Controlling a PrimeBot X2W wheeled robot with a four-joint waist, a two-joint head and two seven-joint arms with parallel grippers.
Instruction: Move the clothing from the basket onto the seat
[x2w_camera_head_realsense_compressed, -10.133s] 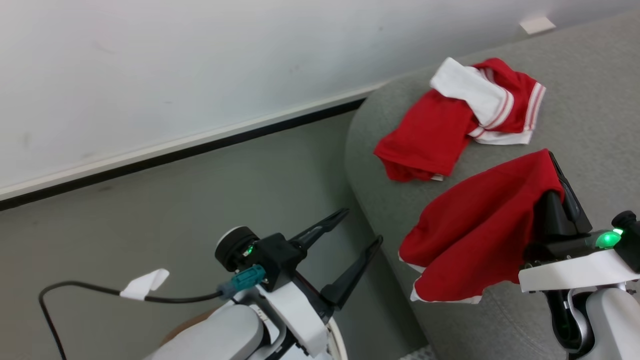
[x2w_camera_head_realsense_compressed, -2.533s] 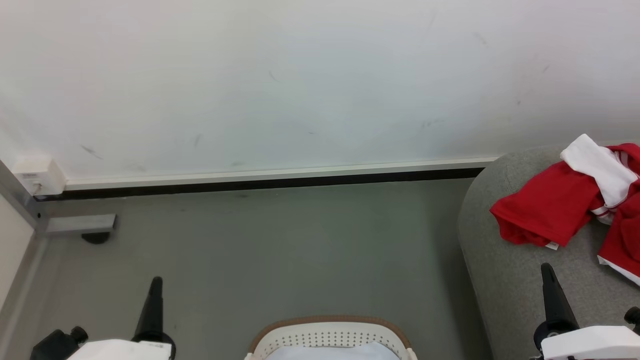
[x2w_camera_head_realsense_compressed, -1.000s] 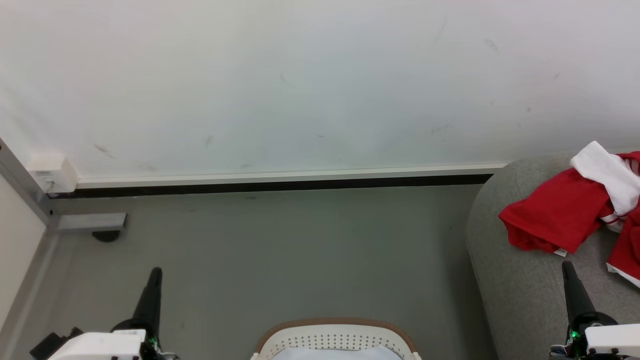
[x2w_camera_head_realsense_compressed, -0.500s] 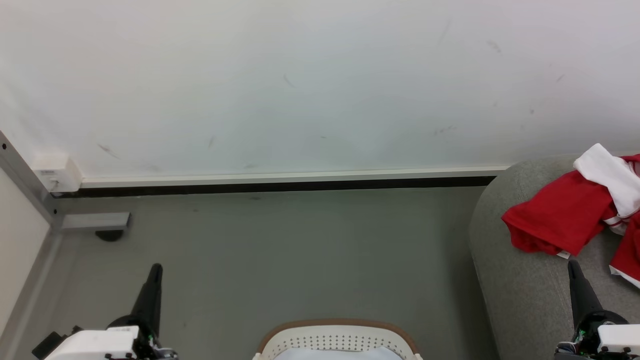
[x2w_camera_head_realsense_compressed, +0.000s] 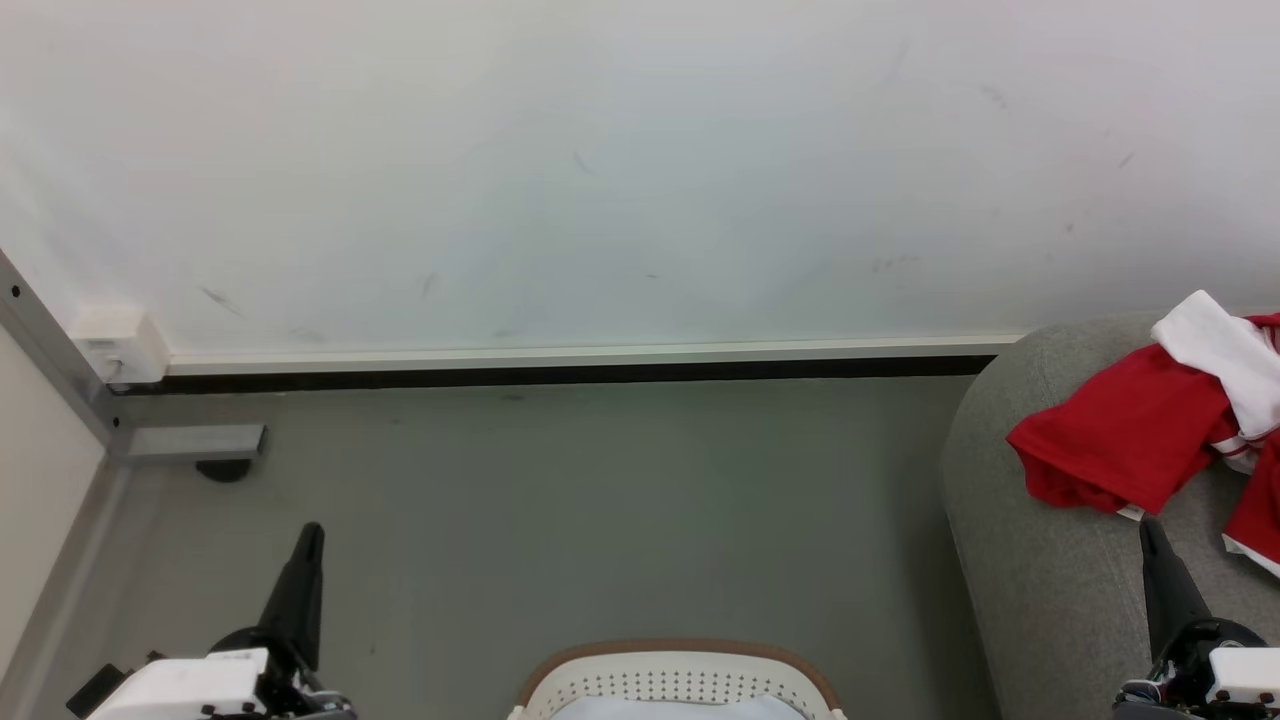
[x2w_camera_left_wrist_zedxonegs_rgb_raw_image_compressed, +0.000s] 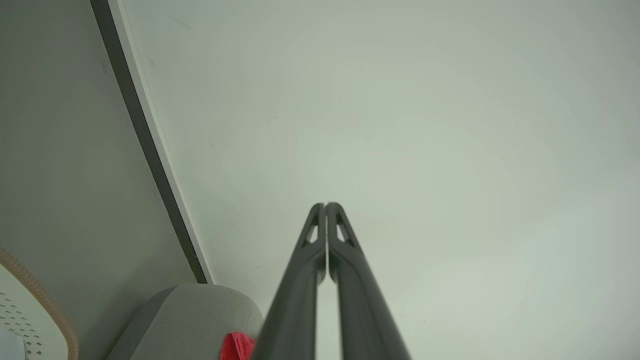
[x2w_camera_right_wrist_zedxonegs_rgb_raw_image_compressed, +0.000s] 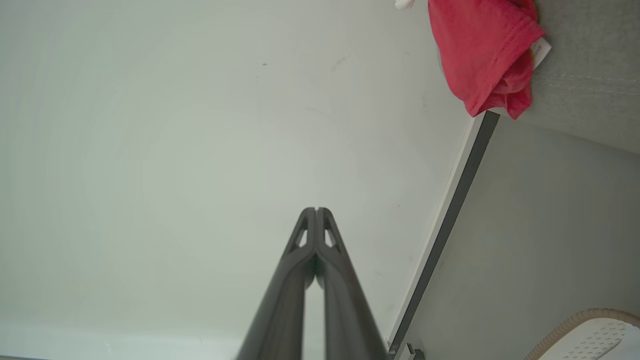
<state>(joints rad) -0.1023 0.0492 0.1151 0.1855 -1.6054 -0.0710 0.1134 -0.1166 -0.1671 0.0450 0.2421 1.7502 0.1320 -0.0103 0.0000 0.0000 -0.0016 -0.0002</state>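
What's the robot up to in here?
The robot is moving laundry from a basket onto a sofa. Right now the red clothing lies on the grey seat, off to the right. The left gripper and the right gripper are both shut and hold nothing, one on each side of the white basket. The part of the basket that shows has just its white lining in it, so the job looks about done.

Left tool (x2w_camera_head_realsense_compressed: 309, 532): two long dark tapered fingers (x2w_camera_left_wrist_zedxonegs_rgb_raw_image_compressed: 300, 280), slotted cut-outs near tips, black knuckle, white boxy wrist housing (x2w_camera_head_realsense_compressed: 185, 685). Right tool (x2w_camera_head_realsense_compressed: 1148, 530): same build, same colours.
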